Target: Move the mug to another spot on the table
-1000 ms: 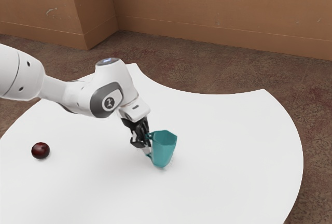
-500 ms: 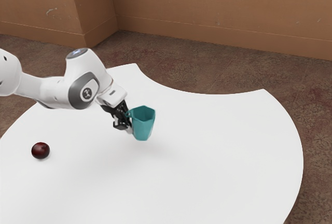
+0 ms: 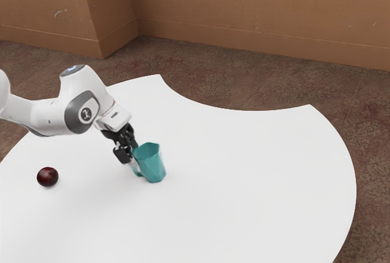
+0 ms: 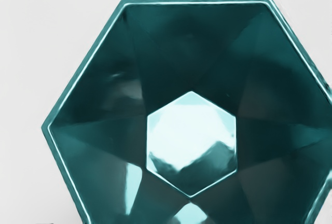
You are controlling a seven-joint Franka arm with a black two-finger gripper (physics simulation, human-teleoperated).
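Mug [image 3: 150,162] is what we hold: teal, faceted, with its mouth open upward, low over the white table [image 3: 274,184] in the half nearer the exterior view's left. Its base is at the tabletop or just above it, with a soft shadow right beneath; we cannot tell whether it touches. It leans a little, the rim tipped toward the exterior view's left.

Our gripper [image 3: 130,162] is on the mug's side facing the exterior view's left, its black fingers pinching the mug there, pointing down and slightly toward the exterior view's right. Our arm [image 3: 73,114] reaches in from the exterior view's left, white with grey joints, bent above the table's edge.

From the wrist view we look straight down into the mug [image 4: 192,146]: a six-sided rim, dark teal inner walls sloping down to a pale six-sided bottom, with bare white table around the rim.

A dark red fruit [image 3: 47,176] lies on the table well apart from the mug, farther toward the exterior view's left. Brown floor [image 3: 244,86] and tan walls [image 3: 256,7] surround the table.
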